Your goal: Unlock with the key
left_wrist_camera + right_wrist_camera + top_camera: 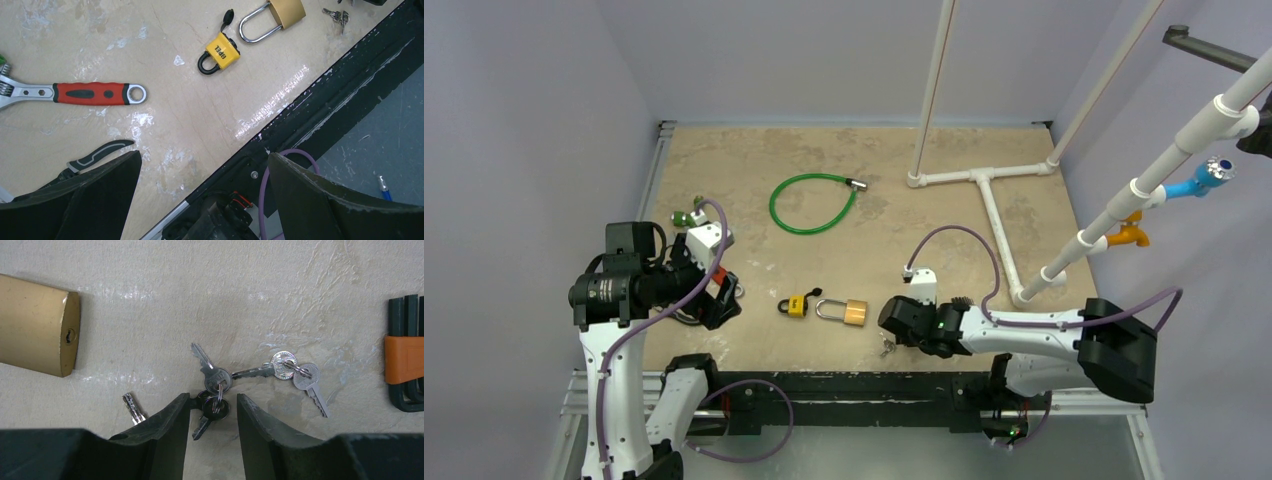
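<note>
Right pincer (213, 399): fingers apart, straddling the key bunch (218, 377), nothing clamped
Key bunch: lying flat between the tips, on a ring
Brass padlock (37, 332): ahead and aside of the tips, keyhole facing them
Handling: probably light, stiff, thin, slick; likely swivels on the ring; best pinched by one round head
Left pincer (204, 154): wide apart, empty

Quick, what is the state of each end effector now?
Left end effector: open, holding nothing.
Right end effector: open, straddling a key bunch.
</note>
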You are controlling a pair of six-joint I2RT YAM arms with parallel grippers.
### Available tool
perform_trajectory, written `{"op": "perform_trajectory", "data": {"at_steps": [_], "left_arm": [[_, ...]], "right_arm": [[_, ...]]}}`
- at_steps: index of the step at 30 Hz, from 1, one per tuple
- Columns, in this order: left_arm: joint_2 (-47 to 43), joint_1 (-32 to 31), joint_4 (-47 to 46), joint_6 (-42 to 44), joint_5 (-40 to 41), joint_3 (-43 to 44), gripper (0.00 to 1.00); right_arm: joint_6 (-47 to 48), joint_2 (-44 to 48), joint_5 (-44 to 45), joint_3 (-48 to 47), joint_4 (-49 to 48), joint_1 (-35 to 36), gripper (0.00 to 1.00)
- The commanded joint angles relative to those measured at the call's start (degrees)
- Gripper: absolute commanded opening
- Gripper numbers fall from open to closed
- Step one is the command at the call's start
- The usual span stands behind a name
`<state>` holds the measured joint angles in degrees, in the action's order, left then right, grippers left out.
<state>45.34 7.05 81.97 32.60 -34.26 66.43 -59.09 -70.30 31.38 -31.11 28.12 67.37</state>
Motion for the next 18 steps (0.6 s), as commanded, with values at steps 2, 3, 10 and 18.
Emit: {"op": "perform_trajectory", "data": {"at_steps": [2, 3, 10, 18], "left_arm": [[-0.34, 0.03, -0.13, 0.40, -1.66, 1.89, 1.00], [-0.27, 0.04, -0.12, 0.42, -1.68, 1.91, 1.00], [0.05, 0.01, -0.30, 0.37, -1.58, 1.90, 1.00], [0.32, 0.07, -0.45, 0.18, -2.28, 1.61, 1.00]], "right_arm": [[-0.77, -1.01, 1.41, -1.98, -1.37, -0.42, 0.35], [-0.76, -1.24, 1.41, -2.08, -1.40, -0.40, 0.33], [-0.52, -1.59, 1.41, -2.29, -1.60, -0.49, 0.16], [-0.50, -0.93, 1.06, -1.96, -1.66, -0.49, 0.00]]}}
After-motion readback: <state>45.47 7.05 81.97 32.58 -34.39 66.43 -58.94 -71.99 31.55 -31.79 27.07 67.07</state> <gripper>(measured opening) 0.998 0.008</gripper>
